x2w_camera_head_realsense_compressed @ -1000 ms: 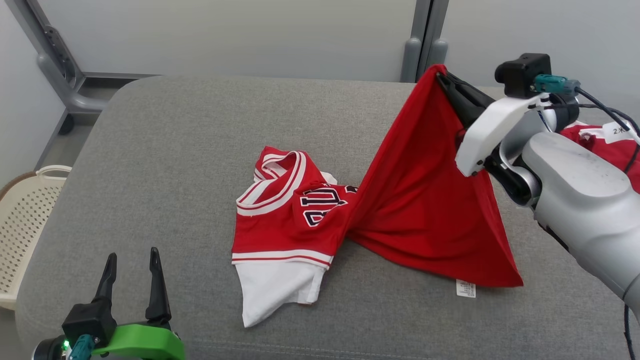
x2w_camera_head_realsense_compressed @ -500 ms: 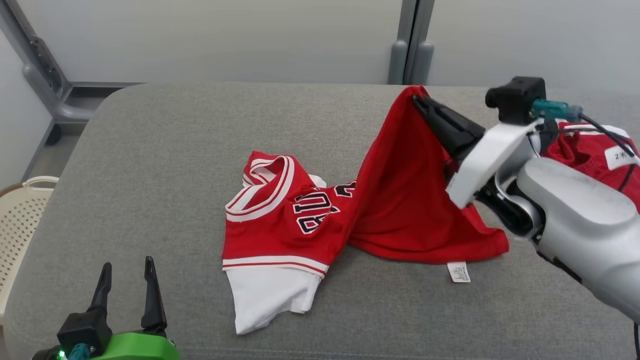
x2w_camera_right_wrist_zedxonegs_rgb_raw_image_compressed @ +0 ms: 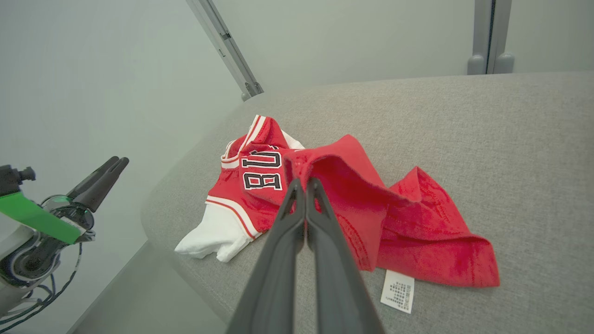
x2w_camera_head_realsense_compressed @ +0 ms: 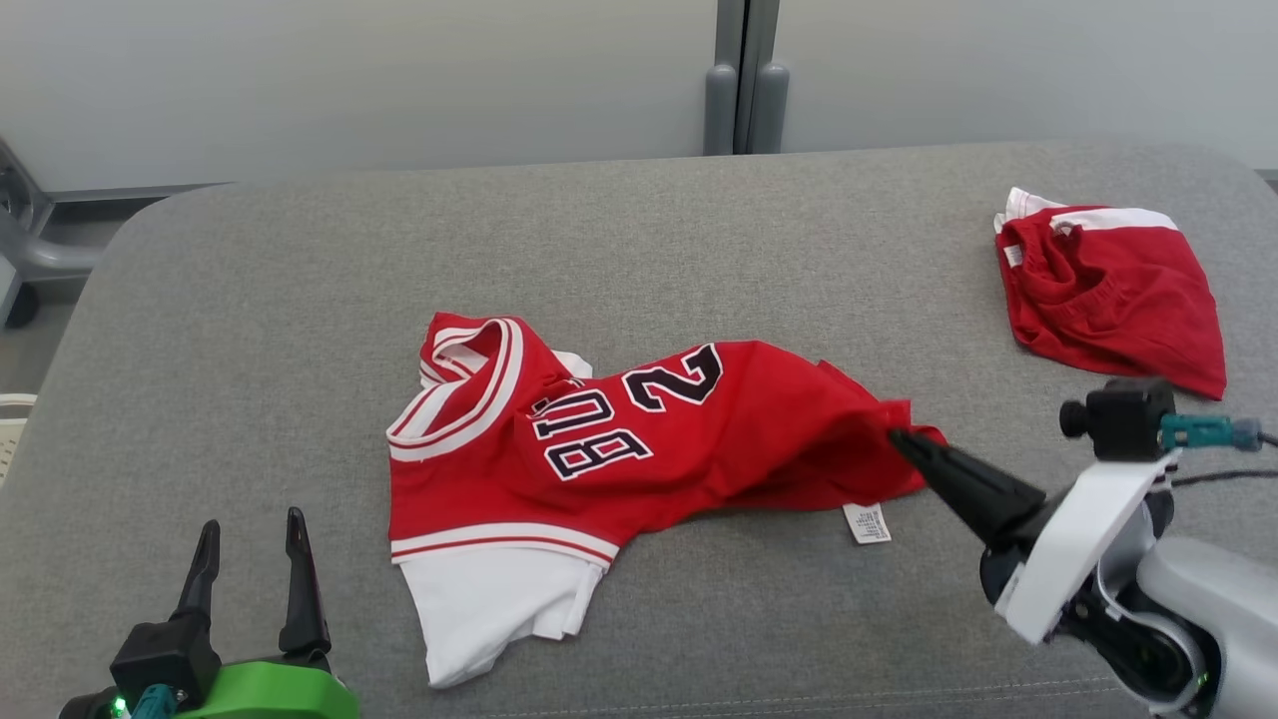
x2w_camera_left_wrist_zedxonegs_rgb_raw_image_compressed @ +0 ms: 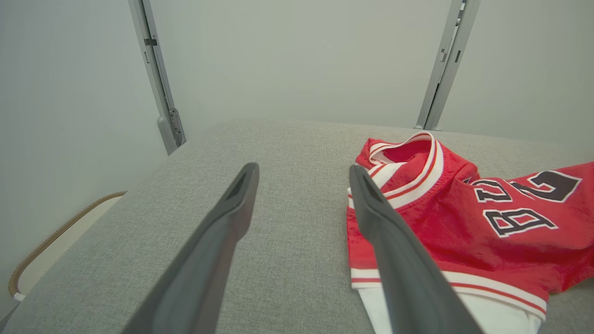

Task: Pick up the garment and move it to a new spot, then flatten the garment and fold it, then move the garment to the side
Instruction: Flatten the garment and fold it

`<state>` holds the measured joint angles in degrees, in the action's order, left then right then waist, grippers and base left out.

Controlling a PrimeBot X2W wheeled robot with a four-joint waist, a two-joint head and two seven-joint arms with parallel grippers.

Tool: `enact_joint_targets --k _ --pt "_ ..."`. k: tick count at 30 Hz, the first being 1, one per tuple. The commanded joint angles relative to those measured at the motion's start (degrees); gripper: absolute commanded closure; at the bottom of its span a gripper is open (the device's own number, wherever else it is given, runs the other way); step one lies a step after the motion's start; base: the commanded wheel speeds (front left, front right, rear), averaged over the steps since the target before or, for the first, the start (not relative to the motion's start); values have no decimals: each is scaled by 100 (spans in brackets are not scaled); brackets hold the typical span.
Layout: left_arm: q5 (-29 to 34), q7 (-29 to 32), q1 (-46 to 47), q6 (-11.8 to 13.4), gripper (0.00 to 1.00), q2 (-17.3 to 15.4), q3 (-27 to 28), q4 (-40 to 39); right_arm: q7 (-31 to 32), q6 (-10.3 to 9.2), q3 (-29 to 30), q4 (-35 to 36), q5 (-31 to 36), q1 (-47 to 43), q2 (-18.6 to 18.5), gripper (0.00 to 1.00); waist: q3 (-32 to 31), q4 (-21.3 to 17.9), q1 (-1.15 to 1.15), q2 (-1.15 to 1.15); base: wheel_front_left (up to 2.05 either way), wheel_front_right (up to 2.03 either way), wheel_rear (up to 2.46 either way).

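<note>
Sprawling over the grey padded surface [x2w_camera_head_realsense_compressed: 699,220], the red basketball jersey [x2w_camera_head_realsense_compressed: 619,439] is pinched by its hem corner at the tips of the pressed-together right tool [x2w_camera_head_realsense_compressed: 899,437]. The left tool [x2w_camera_head_realsense_compressed: 252,529] is held spread, with the collar [x2w_camera_left_wrist_zedxonegs_rgb_raw_image_compressed: 408,157] just ahead to its right. The cloth is judged light and limp; it is best gripped at corners, as near the care label [x2w_camera_head_realsense_compressed: 867,522].

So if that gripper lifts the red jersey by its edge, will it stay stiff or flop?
Probably floppy: the red jersey lies in soft folds and peaks up where the right gripper pinches its edge. Likely light, since that narrow pinch holds the fold up. It seems unlikely to slide on the textured grey cushion.
</note>
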<state>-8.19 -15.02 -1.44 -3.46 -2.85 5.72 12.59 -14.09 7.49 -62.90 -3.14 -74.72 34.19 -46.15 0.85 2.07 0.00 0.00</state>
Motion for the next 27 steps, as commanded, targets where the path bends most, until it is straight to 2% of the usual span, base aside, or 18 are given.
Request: enact_joint_targets --k 1,7,14,15,16,24,27 --pt "15 -11 72 -11 0 -12 19 -4 97 0 -47 121 -179 -238 -51 100 47 -73 0 0 0 0 0" --pt "22 -11 108 -31 0 -12 38 5 307 0 -162 93 -388 -729 -203 100 68 -145 0 0 0 0 0" --pt "23 -11 96 -55 0 -14 17 42 759 0 -345 -719 -274 -1078 97 98 44 -191 0 0 0 0 0" --pt "26 -12 89 -59 0 -13 18 43 738 0 -304 -771 -218 -1044 126 45 39 -192 0 0 0 0 0" --pt "31 -11 85 -65 0 -14 30 47 681 0 -225 -809 -231 -1025 166 0 36 -195 0 0 0 0 0" --pt "48 -12 46 -67 0 -14 44 31 463 0 174 -627 -257 -962 115 0 -4 -184 0 0 0 0 0" --pt "34 -11 50 -63 0 -14 39 24 339 -1 341 -829 0 -878 30 0 3 -166 0 0 0 0 0"
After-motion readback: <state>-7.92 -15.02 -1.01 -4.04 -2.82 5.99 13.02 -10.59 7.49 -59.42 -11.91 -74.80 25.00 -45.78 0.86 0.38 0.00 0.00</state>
